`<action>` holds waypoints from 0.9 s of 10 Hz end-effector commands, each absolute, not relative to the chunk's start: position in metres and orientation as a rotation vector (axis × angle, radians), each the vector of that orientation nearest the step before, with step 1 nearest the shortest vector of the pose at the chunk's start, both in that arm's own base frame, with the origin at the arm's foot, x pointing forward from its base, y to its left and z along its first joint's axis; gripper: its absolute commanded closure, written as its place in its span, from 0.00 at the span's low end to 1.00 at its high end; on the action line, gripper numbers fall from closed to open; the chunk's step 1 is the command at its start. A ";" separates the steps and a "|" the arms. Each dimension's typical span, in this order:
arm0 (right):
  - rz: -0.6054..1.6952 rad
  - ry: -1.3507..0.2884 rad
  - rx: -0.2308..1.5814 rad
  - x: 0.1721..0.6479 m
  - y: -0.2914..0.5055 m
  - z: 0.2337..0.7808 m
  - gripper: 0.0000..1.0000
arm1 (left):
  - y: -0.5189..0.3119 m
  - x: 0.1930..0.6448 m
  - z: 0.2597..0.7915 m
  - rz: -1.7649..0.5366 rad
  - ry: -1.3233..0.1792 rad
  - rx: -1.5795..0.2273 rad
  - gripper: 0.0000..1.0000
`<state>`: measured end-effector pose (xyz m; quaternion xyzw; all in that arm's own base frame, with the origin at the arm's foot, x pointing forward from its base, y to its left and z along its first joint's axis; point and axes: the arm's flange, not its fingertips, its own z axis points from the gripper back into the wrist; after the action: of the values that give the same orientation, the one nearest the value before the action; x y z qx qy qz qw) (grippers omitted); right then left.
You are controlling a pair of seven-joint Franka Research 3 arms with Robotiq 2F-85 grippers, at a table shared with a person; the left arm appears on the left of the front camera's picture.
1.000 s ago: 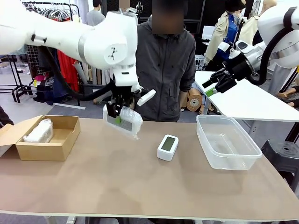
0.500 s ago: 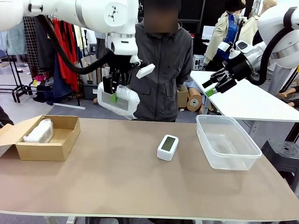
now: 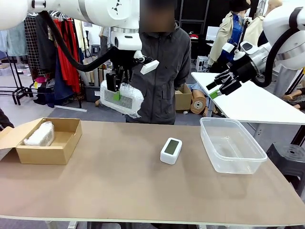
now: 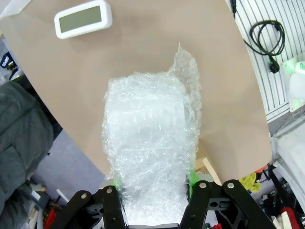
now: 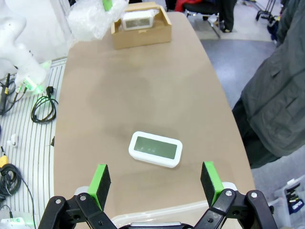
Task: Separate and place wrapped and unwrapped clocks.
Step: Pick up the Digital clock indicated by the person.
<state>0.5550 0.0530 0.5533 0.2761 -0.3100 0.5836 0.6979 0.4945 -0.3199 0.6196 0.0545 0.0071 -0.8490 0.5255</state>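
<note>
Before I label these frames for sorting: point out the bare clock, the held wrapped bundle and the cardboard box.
bare clock point(image 3: 171, 146), front view, its screen.
held wrapped bundle point(image 4: 147, 152), left wrist view, middle of the bubble wrap.
cardboard box point(image 3: 43, 153), front view, near wall.

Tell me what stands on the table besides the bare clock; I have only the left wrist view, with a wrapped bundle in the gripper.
Observer: Down to the right of the held bundle, a cardboard box stands at one end of the table, with another wrapped bundle lying in it.
Operator: Report the other end.
Observer: A clear plastic tub stands there, beyond the bare clock, with nothing in it.
Operator: Check the right gripper.
Observer: The right gripper hangs open and empty, high over the tub's end of the table.
</note>
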 end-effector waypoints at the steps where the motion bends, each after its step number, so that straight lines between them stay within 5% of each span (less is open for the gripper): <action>1: 1.302 -0.696 0.610 0.555 0.053 0.555 0.00 | -0.317 0.491 0.620 -2.031 0.014 0.140 1.00; 9: 1.302 -0.696 0.610 0.555 0.053 0.555 0.00 | -0.317 0.491 0.620 -2.031 0.014 0.140 1.00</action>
<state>0.5550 0.0529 0.5533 0.2761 -0.3100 0.5836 0.6979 0.4943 -0.3204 0.6195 0.0544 0.0071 -0.8492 0.5251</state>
